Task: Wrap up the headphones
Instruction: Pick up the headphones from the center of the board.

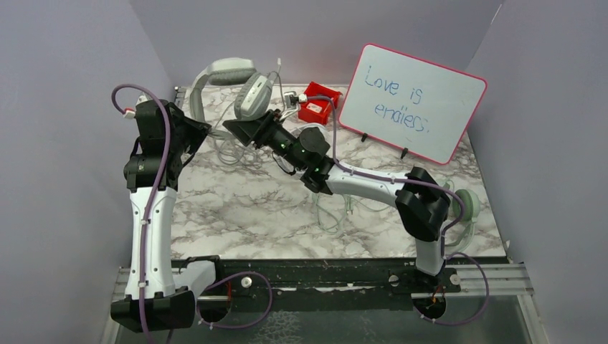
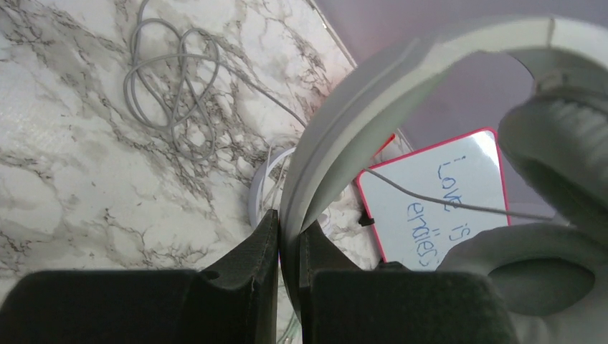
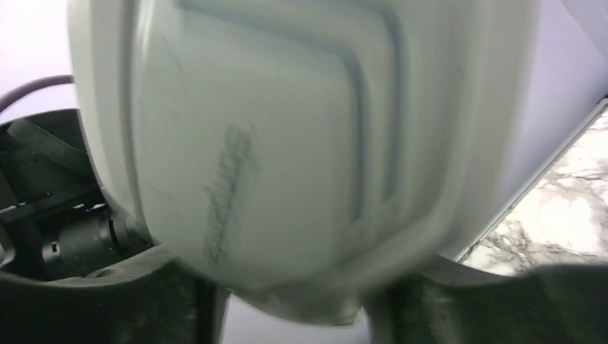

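We see the left pincer [image 2: 289,223] closed narrow on the headband [image 2: 358,107] of the pale headphones [image 1: 228,72], one dark finger pressed to each face of the band. The right pincer [image 3: 294,304] stands wide, with a finger on either side of one ear cup [image 3: 272,143]. That cup fills the right wrist view and is blurred, so we cannot tell whether the fingers press on it or merely flank it.

From above, both arms reach toward the far left corner of the marble worktop [image 1: 236,215], and the headphones sit there between the two pincers, the band arching up against the back wall. The padded inner side of the other cup [image 2: 559,150] shows close to the left wrist camera.

Loose loops of thin grey cable [image 2: 172,93] lie on the worktop just nearer than the headphones. A red box [image 1: 317,104] sits along the far edge near its middle. Beside it, a pink-framed whiteboard [image 1: 412,100] with blue handwriting leans toward the far right corner.

By the right edge, partly hidden behind the right arm, lies a mint-coloured pair [image 1: 467,208]. Its thin cords [image 1: 337,208] trail toward the middle of the worktop.
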Tool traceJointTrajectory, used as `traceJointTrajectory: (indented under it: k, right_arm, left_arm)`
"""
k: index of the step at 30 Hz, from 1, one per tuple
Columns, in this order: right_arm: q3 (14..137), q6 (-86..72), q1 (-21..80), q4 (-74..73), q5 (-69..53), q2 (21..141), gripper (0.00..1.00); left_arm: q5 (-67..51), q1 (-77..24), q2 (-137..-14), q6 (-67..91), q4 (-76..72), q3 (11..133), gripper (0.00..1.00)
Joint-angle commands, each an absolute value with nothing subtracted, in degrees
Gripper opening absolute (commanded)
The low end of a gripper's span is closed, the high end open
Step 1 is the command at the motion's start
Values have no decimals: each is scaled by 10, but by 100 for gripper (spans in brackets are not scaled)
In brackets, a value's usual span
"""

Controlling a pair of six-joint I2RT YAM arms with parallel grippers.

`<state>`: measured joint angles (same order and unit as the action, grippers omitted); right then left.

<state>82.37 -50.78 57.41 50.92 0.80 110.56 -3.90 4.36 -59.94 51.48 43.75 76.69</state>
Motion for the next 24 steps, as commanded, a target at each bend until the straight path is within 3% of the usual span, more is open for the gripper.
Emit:
traceJointTrajectory:
  k: [1,2,5,10,14,24]
  right_arm:
    - [851,-518,580,532,54,1121,44]
    - [848,-522,580,539,58,1120,32]
    - [842,-527,580,557,49,1115,2]
    - [823,-474,580,644,6,1106,0]
    - [808,-442,579,692,-26,1106,0]
    - [819,-388,578,724,-111,1125,0]
  left_arm:
    - [-78,42,-575,535,365,773,0]
    - [-76,41,-574,526,363,772,2]
    - [-65,42,-569,492,362,763,27]
    - [-46,42,-558,444,366,742,65]
    - [-5,42,-561,426,387,756,74]
    - [-58,42,-604,430,381,761,71]
